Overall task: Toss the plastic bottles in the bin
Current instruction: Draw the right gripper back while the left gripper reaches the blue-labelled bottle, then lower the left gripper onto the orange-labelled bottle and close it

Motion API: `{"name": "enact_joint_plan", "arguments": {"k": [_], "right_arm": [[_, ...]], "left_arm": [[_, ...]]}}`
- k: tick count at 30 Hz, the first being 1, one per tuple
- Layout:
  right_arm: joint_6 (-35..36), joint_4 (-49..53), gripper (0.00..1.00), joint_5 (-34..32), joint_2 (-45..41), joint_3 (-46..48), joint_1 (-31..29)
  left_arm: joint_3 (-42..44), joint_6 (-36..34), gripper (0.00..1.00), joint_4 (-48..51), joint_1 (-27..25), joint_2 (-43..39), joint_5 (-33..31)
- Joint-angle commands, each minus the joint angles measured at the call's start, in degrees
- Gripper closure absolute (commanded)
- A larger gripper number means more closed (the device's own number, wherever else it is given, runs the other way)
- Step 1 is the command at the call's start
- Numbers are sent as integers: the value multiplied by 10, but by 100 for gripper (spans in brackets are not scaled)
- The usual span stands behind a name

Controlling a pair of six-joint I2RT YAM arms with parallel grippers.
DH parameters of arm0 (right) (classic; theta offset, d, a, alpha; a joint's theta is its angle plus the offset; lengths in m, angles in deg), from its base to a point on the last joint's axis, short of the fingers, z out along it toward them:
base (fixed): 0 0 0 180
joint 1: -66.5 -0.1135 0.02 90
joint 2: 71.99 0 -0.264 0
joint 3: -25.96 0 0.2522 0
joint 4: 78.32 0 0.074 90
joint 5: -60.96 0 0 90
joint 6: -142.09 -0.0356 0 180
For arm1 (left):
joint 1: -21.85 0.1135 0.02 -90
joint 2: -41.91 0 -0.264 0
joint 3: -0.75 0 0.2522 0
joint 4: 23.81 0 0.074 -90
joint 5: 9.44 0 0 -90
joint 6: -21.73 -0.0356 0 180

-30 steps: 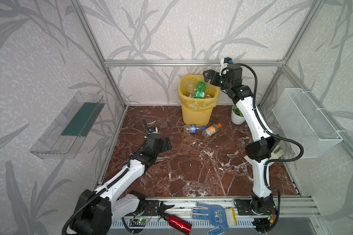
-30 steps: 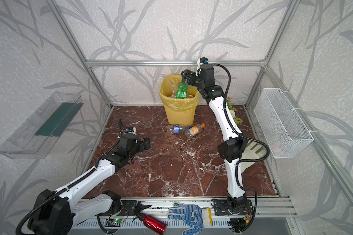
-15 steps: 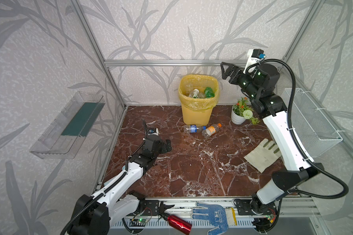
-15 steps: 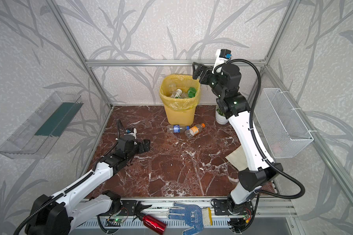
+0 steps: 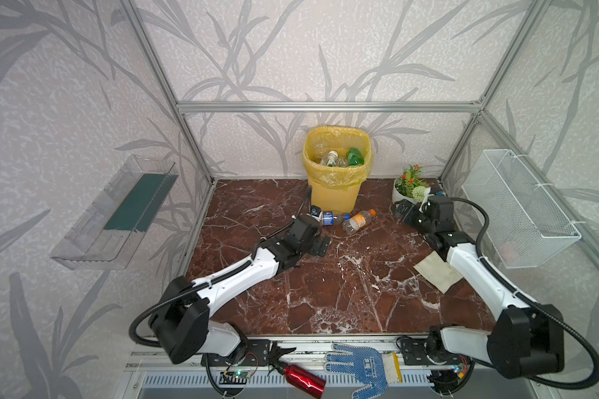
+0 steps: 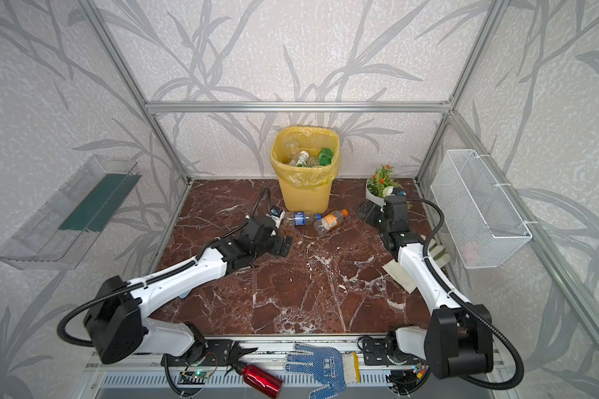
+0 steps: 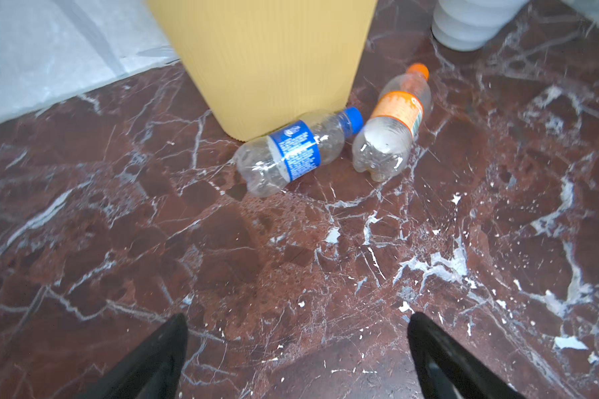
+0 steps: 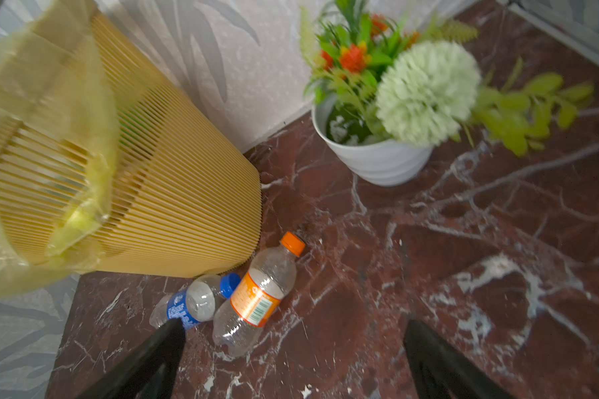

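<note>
A blue-labelled clear plastic bottle and an orange-labelled clear plastic bottle lie on their sides at the foot of the tall yellow lattice bin, which already holds several others; the left gripper and right gripper hang nearby, jaws wide and empty; the next move looks like a pickup, one gripper lowering astride a bottle; the label print is unreadable, only a barcode showing.
</note>
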Motion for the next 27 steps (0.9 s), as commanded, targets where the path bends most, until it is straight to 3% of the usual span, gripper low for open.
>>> {"name": "enact_joint_plan", "arguments": {"k": [1,9,19,22,27], "right_arm": [[-44,-47,1,36,-42,74,39],[-41,-57,1,82,-85,192,96],[-44,-89,1,131,-19,198,128],[-44,-95,1,148,6,189,138],[-39,-96,1,175,30,178,153]], "left_arm": [[-96,-84,1,79,-33,82,-17],[-358,-137,1,206,-74,297,-26],[-757,-144,3,439,-78,564,-87],[-807,-152,4,438,-78,607,-89],[-811,-162,12,405,-75,636,-94]]}}
